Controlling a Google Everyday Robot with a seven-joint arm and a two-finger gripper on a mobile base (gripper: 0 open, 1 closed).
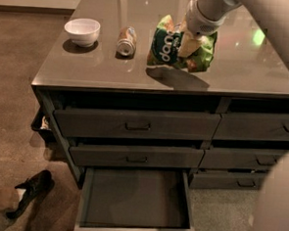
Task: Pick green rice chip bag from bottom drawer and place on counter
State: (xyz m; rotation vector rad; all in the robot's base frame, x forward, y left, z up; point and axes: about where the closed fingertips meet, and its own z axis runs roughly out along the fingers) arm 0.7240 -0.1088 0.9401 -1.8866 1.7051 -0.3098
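- The small crinkly green rice chip bag (164, 43), with its dark-green round logo and white lettering, is out of the drawer and hangs in the air over the middle of the counter, tilted, with its logo side turned left
- The robot's pale two-finger gripper (189, 43) comes in from the far right and is opening at the right part of the bag, letting it go
- A dark shadow (178, 79) lies on the large glossy grey-brown counter (245, 69) just below the bag, on its near side; the gap between the two suggests the bag is not yet touching the surface
- The wide, shallow dark-grey bottom drawer (134, 198) stands pulled out at the near bottom, and its flat dark inside shows nothing in it
- So the picking part looks done: the bag is lifted out and carried above the counter
- What is left, as I judge it, is to finish letting go of the bag and draw the arm away
- A crushed metal can (126, 40) lies on its side just left of the bag, and a white round bowl (82, 30) sits further left; bare counter lies under the bag and to its right, so the spot seems free for setting down
- A dark shoe (32, 191) lies on the floor at the near left, well apart from the work
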